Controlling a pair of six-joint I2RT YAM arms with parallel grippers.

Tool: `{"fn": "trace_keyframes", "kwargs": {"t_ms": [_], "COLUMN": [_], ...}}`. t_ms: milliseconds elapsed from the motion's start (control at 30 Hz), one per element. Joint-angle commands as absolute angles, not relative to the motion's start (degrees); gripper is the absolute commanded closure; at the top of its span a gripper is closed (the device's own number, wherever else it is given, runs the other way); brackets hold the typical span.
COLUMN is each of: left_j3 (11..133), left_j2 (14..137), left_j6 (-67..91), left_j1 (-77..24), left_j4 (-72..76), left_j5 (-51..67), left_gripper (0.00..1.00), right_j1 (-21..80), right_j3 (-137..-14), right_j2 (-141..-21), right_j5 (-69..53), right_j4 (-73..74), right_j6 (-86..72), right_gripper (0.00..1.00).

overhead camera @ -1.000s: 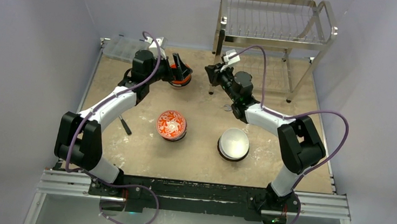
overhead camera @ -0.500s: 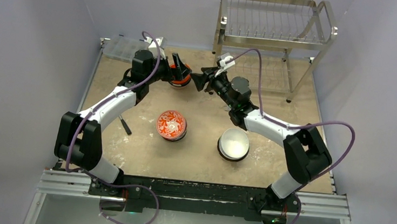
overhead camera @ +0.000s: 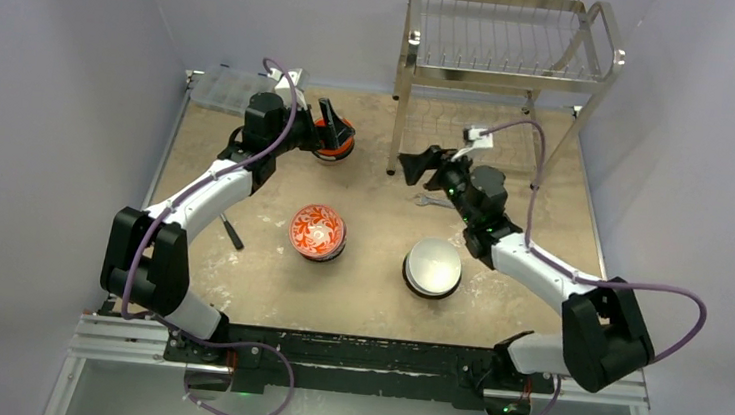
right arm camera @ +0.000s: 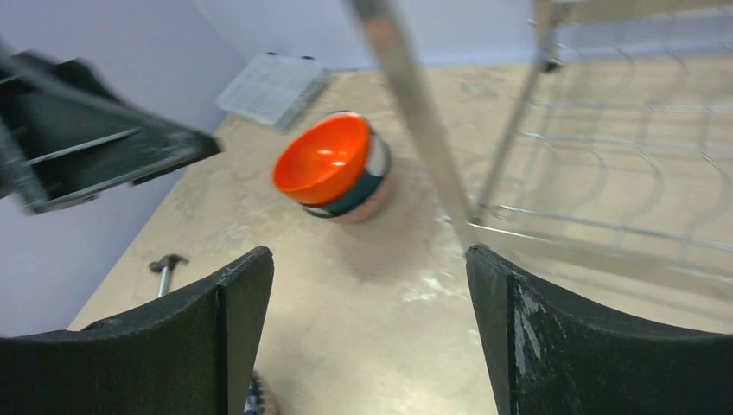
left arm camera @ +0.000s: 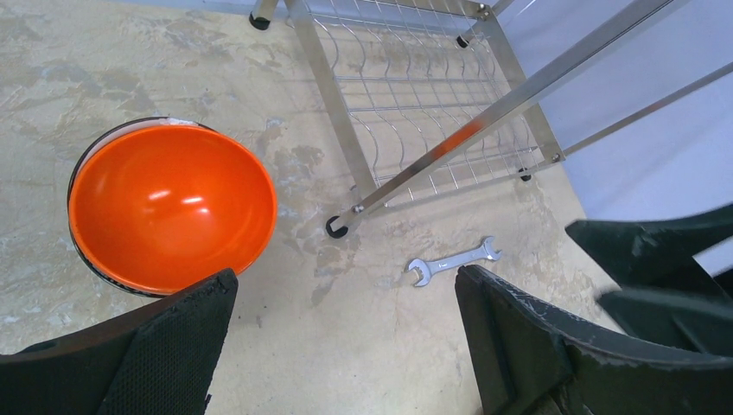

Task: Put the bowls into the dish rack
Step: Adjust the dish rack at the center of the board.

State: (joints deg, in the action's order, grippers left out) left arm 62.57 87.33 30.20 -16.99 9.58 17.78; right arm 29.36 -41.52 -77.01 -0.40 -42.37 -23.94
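Observation:
A plain orange bowl [overhead camera: 334,140] [left arm camera: 171,206] [right arm camera: 327,161] tops a small stack of bowls at the back of the table. My left gripper [overhead camera: 328,124] [left arm camera: 346,290] stands open right at that stack, holding nothing; its left finger overlaps the bowl's near rim. My right gripper [overhead camera: 415,164] [right arm camera: 370,264] is open and empty beside the front-left leg of the dish rack [overhead camera: 513,45] [left arm camera: 415,95] [right arm camera: 605,173]. A red-and-white patterned bowl [overhead camera: 317,231] and a white-inside dark bowl [overhead camera: 433,265] sit mid-table.
A small wrench [overhead camera: 426,201] [left arm camera: 455,260] lies on the table under my right arm. A clear plastic compartment box [overhead camera: 225,88] [right arm camera: 272,89] sits at the back left. A dark-handled tool [overhead camera: 232,231] [right arm camera: 162,268] lies left of the patterned bowl. Walls close in on three sides.
My right gripper has opened and swung right, away from the orange bowl stack toward the rack's leg. The left arm and all bowls have stayed put.

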Motion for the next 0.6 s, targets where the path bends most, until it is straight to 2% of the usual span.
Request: {"fn": "trace_keyframes", "kwargs": {"t_ms": [0,300,567], "left_j3": [63.11,62.97,62.94], "left_j2": [85.87,85.5,85.71], "left_j6": [29.37,29.05,28.63], "left_j1": [-16.81,-16.79,-16.79], "left_j4": [11.06,10.48,10.03], "left_j5": [17.94,17.58,17.2], "left_gripper": [0.04,0.04,0.04], "right_j1": [20.02,5.71,1.52], "right_j3": [-40.31,-41.37,-41.97], "right_j2": [-77.52,-90.22,-101.79], "right_j5": [-3.29,-16.39,-20.74], "right_j4": [-37.43,-36.47,-50.06], "right_j6": [-35.22,-48.22,-56.37], "right_gripper": [0.15,0.14,0.17]}}
